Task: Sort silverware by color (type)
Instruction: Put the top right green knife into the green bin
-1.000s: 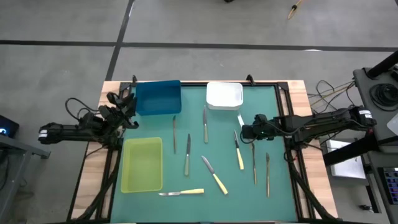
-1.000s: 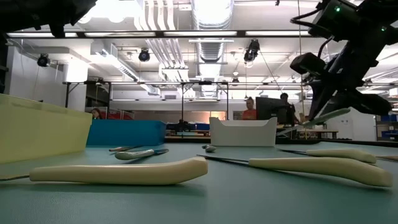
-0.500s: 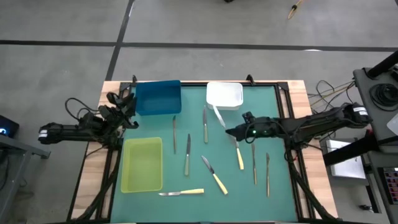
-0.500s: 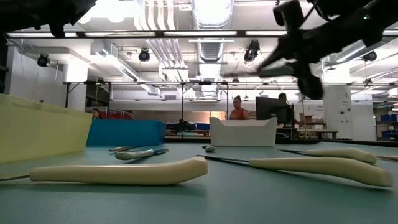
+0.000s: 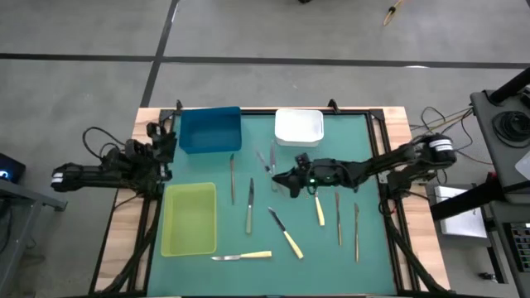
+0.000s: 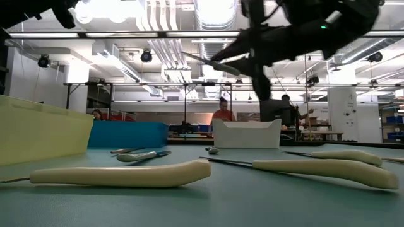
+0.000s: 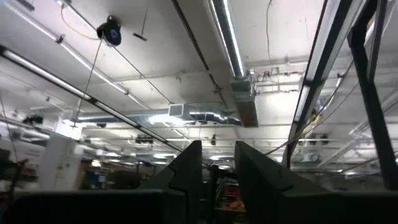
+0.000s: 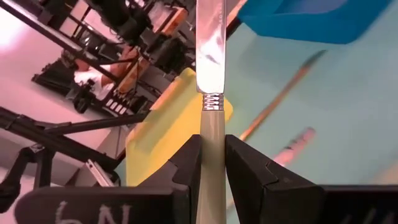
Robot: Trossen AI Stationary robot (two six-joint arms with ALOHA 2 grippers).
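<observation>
Right gripper: the right gripper [image 8: 212,163] is closed on the pale handle of a knife [image 8: 210,59], blade pointing out ahead of the fingers; in the high view the right gripper [image 5: 291,180] sits over the middle of the counter [image 5: 364,257], well off the surface.

Held knife: in the high view the knife [image 5: 263,161] shows as a thin blade slanting away from the gripper toward the blue tray [image 5: 209,130]; the low view confirms it is in the air, tilted, above everything lying on the counter.

Key relation: the long axis of the knife points toward the left side of the counter, where the yellow-green tray [image 5: 190,219] and the blue tray lie; the white tray [image 5: 299,127] is close by at the far edge. The right wrist view has the yellow-green tray straight beyond the blade, so my judgement is that this tray is the likely target.

Right arm pose: stretched far across from the right side, low and nearly level, wrist turned toward the left.

Left gripper: the left gripper [image 5: 164,139] waits at the left edge of the counter beside the blue tray, pointing up at the ceiling; its fingers [image 7: 186,168] stand slightly apart with nothing between them.

Other silverware: the loose silverware [image 5: 250,217] still lies scattered on the counter, grey pieces and yellow-handled knives mixed; all three trays look empty from above.
</observation>
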